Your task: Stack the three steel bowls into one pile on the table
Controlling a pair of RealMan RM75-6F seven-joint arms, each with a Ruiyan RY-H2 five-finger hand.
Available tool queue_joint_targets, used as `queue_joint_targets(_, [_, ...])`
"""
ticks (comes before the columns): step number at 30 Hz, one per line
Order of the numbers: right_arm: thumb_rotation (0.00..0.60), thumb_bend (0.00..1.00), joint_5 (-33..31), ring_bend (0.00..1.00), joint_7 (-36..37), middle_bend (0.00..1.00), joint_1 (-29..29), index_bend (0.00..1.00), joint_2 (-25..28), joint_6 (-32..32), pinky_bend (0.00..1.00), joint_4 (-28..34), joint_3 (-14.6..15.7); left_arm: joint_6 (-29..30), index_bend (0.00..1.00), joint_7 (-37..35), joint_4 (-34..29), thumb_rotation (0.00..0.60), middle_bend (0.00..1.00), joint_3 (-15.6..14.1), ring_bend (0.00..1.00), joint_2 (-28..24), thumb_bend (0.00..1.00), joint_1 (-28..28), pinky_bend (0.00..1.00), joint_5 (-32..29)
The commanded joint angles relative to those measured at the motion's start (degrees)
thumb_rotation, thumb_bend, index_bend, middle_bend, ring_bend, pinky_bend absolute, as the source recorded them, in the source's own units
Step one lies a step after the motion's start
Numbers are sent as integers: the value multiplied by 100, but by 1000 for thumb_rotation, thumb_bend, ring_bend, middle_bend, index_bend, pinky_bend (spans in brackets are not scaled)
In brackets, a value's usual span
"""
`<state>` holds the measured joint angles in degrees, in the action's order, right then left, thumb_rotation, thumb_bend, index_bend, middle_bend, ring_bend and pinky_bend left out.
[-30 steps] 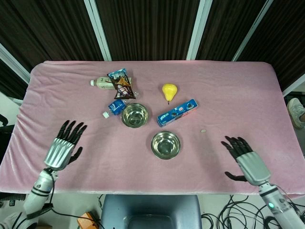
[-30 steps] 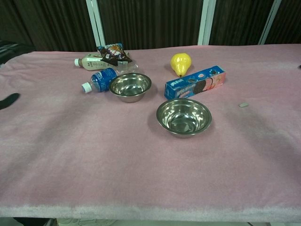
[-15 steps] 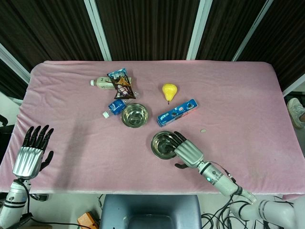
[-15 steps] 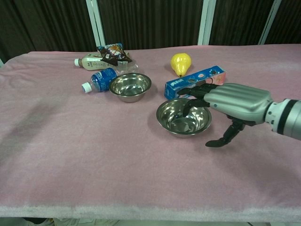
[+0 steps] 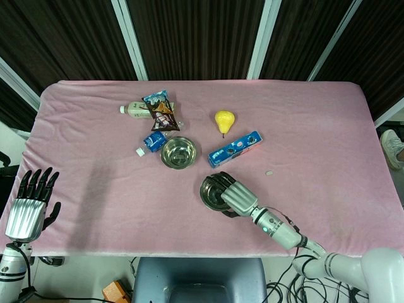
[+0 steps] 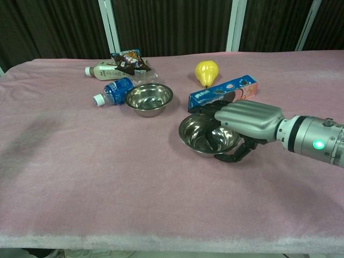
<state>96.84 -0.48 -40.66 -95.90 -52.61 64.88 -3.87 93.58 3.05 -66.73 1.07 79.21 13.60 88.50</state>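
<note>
Only two steel bowls show. One bowl [image 5: 178,153] [image 6: 149,98] stands mid-table beside a blue bottle. The nearer bowl [image 5: 209,189] [image 6: 200,134] sits upright on the pink cloth. My right hand [image 5: 231,194] [image 6: 245,117] grips its right rim, with the fingers draped into the bowl and the thumb curled against the outer wall. My left hand [image 5: 28,207] hovers over the table's front-left corner, holding nothing, fingers apart and pointing up. It does not show in the chest view.
A blue cookie box [image 5: 235,149] [image 6: 222,93] lies just behind the nearer bowl, touching distance from my right hand. Further back are a yellow pear [image 5: 223,120], a snack bag [image 5: 161,110], a pale bottle [image 5: 134,109] and the blue bottle [image 5: 151,142]. A small pebble [image 5: 269,172] lies to the right.
My right hand swept in from the front right onto the nearer bowl, and its thumb closed against the wall. My left hand moved left, staying over the table's front-left corner.
</note>
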Motion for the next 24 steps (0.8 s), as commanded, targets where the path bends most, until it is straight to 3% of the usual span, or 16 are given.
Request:
queue_joint_targets(1, [600,630,-56,0,-105,18,-36,730,-12,-80,0,-103,-9,-22,0,-27,6,600,27,19,0,-6,398,-13,24,18])
queue_joint_targets(8, [600,651,-302,0,-303,21,-196,730,85,-193,0,-150,-279,-143,0,-158,64,600,28,56,0,-16,398,-53,24,1])
queue_joint_targets(15, [600,652,-660,0,-1014,22,-585,712,59,-215,0,-74,-832,-145,0,-423,225,600,28,106,0,2,397,-169,25,-58])
queue_joint_targets(20, [600,652,-987,0,-1806,27,-1134,711,-255,54,0,-188,-1274,-112,0,-649,407,600,28,155,0,38,397,-273,25,-132])
queue_joint_targets(24, [600,652,-1320,0,-2442,27,-1670,711,-805,303,0,-555,-1568,-160,0,-863,545,600,28,197,0,39,397,-336,25,-212])
